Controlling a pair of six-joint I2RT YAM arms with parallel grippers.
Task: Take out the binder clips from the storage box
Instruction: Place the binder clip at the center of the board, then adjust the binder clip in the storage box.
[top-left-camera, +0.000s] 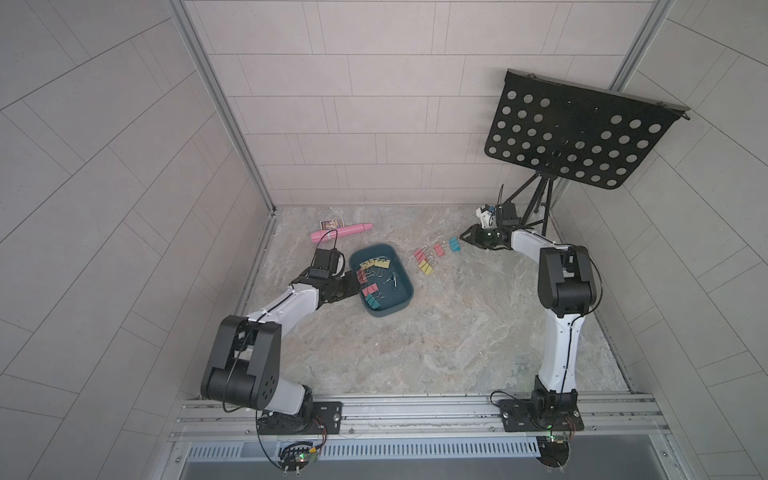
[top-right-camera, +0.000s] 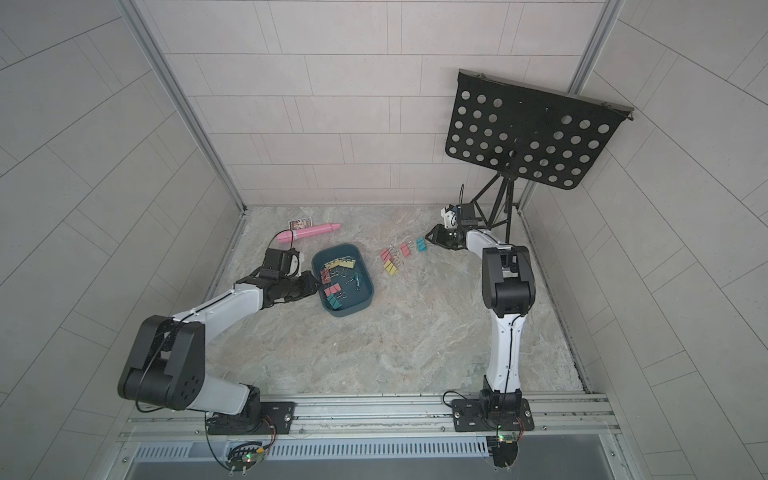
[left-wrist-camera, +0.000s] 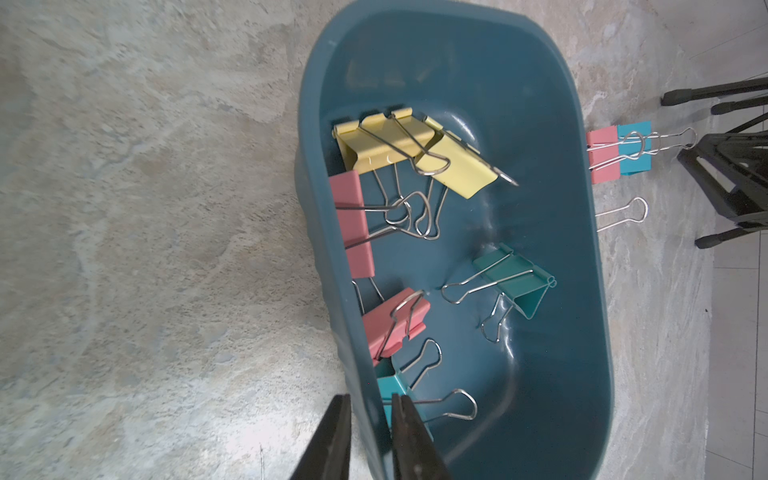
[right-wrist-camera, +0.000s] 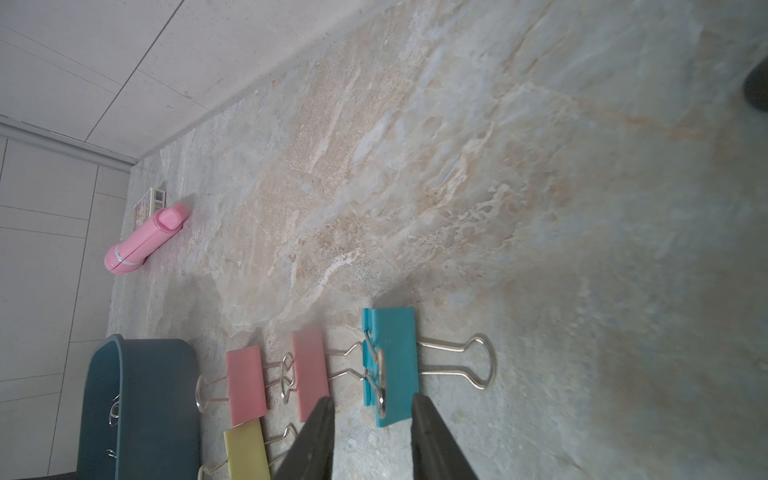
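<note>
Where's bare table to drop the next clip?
Widest: bare table on the near side of the box and clip row. Also behind the box, right of the pink tube. Crowded between box and row.

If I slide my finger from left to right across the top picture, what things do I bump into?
pink tube → storage box → binder clips on the table → right gripper → black music stand
</note>
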